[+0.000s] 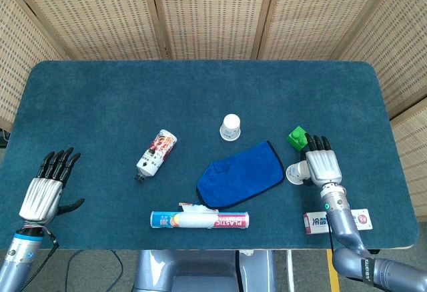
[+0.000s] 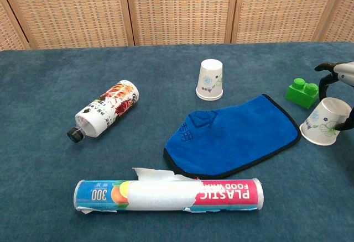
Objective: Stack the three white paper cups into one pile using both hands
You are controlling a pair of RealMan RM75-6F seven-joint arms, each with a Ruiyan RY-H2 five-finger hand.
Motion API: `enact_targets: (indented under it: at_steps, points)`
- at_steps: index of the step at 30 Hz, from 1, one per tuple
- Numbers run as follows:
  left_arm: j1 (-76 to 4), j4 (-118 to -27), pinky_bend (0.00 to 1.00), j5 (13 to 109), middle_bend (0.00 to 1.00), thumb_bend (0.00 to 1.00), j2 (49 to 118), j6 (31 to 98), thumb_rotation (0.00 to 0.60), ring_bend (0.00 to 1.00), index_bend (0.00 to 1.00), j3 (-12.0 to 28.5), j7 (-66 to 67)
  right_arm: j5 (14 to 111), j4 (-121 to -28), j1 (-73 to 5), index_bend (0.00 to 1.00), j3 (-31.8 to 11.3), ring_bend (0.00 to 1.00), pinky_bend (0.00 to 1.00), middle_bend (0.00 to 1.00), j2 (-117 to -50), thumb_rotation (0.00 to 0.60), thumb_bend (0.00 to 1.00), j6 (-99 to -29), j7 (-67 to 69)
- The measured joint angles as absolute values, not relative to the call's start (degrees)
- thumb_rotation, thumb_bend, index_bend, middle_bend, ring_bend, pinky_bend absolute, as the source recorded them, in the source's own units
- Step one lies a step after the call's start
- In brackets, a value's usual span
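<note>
Felt-topped table (image 1: 200, 92); tapered paper cup (image 2: 326, 121) stands upside down.

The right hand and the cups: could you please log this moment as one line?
right hand: around upside-down paper cup by the green block | left hand: open, idle | other upside-down paper cup: untouched | stack: not started
</note>
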State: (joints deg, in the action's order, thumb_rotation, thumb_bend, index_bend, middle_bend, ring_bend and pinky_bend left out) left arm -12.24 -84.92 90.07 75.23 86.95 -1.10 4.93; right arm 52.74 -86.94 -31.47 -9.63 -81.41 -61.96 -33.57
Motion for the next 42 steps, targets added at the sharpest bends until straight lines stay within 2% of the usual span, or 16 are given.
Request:
enact_targets:
  at_steps: [13,26,42]
  points:
    - [-11.8,-84.32,0.0,91.17,0.0,0.06,75.19,87.31,0.6,0.0,0.06,-0.51,4.47,55.65,-90.63,-32.0,0.53,-10.83,0.0,0.03,0.12,-79.47,0.6,0.23,-65.12,-33.25]
    - [-11.72,-83.97,0.0,90.93,0.0,0.06,75.33,86.26,0.6,0.0,0.06,0.04,4.1,55.7,-96.32,-37.93,0.53,-19.02,0.0,0.05,0.12,-75.57,0.6,0.23,-67.69,-36.71]
    - [-11.78,-82.9,0.0,89.51,0.0,0.06,75.15,85.13,0.6,0.0,0.06,1.32,2.1,52.22,-90.91,-47.81,0.54,-21.35,0.0,0.08,0.13,-84.36,0.6,0.23,-64.97,-39.32]
